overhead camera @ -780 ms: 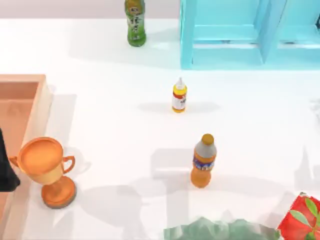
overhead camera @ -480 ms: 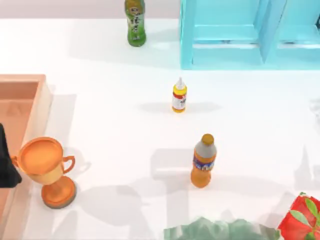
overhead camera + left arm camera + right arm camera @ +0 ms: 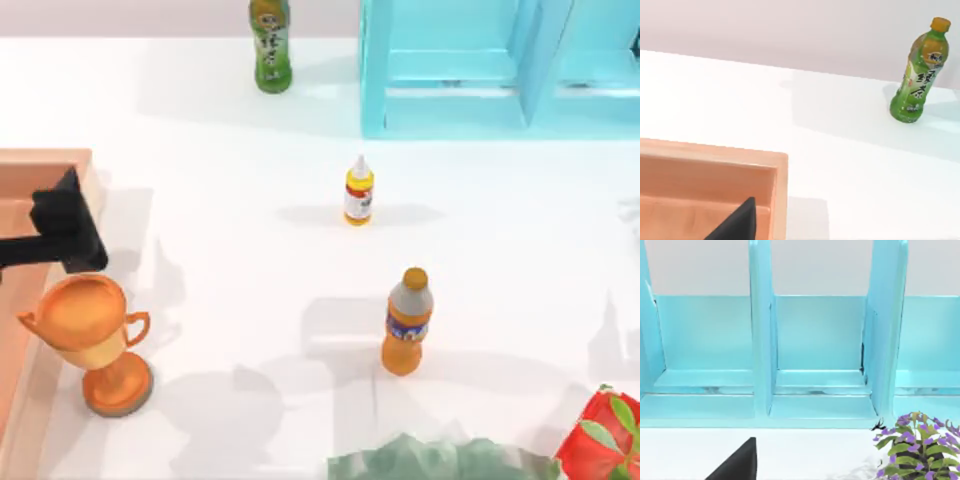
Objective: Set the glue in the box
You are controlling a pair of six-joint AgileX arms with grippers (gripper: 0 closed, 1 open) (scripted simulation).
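While the glue (image 3: 359, 192) stands alone, left claw (image 3: 68, 232), grip unclear, overhangs the box (image 3: 45, 160).

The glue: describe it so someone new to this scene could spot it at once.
Start at the turquoise shelf unit at the table's far right; the glue stands upright in front of its left end, mid-table. It is the shortest bottle, yellow with a white pointed nozzle, unlike the orange soda bottle and green tea bottle.

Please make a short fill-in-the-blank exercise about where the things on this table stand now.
1. The glue stands ____ on the white table.
2. The left gripper is above the ____ at the table's left.
3. The trophy beside the box is ____ in colour.

Missing words: upright; box; orange
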